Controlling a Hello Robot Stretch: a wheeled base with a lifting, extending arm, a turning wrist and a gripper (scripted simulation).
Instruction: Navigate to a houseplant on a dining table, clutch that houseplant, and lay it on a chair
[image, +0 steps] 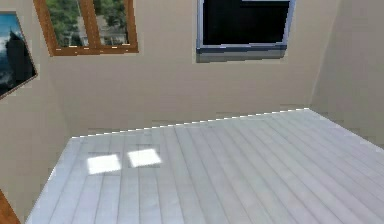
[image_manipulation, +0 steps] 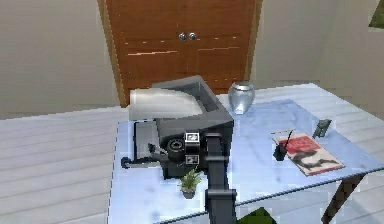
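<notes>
The houseplant (image_manipulation: 189, 182) stands by the tabletop's (image_manipulation: 262, 172) nearest edge. The pincer (image_manipulation: 135, 158) is over its edge at the arm side view's left (holding anything? cannot tell).

No text, number or sign is legible in either view. Lower right of the arm side view: a red-and-white booklet (image_manipulation: 312, 153) on the surface (image_manipulation: 258, 135) carries markings too small to read. Centre: two white squares (image_manipulation: 190, 138) bear unreadable black marks.

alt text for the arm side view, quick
A small green potted houseplant stands on a glossy pale table beside the robot's dark arm, whose hand lies by a grey boxy machine. Brown wooden double doors stand behind.
</notes>
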